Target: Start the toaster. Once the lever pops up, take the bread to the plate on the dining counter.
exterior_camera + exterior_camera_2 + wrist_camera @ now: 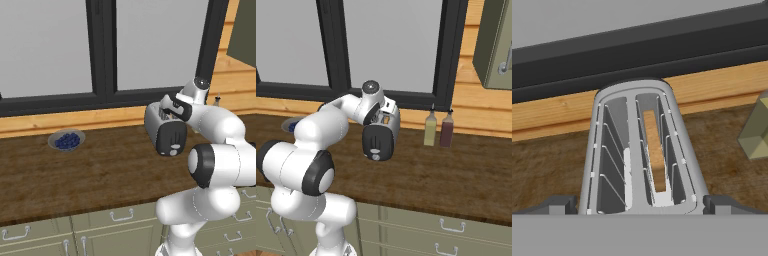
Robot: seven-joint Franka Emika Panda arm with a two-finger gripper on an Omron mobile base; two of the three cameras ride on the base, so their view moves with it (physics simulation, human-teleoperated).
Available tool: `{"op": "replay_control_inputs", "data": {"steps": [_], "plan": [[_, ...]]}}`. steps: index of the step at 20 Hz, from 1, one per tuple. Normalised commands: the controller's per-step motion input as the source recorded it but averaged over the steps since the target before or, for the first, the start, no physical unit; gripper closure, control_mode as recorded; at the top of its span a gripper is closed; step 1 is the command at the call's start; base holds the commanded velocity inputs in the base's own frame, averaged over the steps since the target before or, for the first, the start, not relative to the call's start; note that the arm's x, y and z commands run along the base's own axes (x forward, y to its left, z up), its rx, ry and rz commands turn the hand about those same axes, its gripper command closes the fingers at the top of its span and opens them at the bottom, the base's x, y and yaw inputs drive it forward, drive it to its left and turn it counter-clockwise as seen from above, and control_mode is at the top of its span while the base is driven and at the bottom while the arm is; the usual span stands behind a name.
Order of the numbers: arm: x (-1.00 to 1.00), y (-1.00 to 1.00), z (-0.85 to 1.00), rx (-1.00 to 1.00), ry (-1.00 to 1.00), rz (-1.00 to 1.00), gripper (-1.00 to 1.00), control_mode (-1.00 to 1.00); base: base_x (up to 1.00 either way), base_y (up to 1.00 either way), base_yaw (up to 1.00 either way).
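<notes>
One toaster sits just below our gripper, fingers spread apart and holding nothing. We count two slots, one bread slice in the right. On the counter: one blueberry bowl, two bottles.

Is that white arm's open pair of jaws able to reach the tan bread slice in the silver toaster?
Probably yes: the gripper hangs right above the toaster, jaws open, and the bread stands uncovered in its slot.
</notes>
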Motion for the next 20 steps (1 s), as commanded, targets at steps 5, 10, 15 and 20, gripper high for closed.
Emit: {"op": "replay_control_inputs", "data": {"steps": [5,10,15,20], "plan": [[0.00,0.00,0.00,0.00,0.00,0.00,-1.00,-1.00,0.00,0.00,0.00],[0.00,0.00,0.00,0.00,0.00,0.00,-1.00,-1.00,0.00,0.00,0.00],[0.00,0.00,0.00,0.00,0.00,0.00,-1.00,-1.00,0.00,0.00,0.00],[0.00,0.00,0.00,0.00,0.00,0.00,-1.00,-1.00,0.00,0.00,0.00]]}}
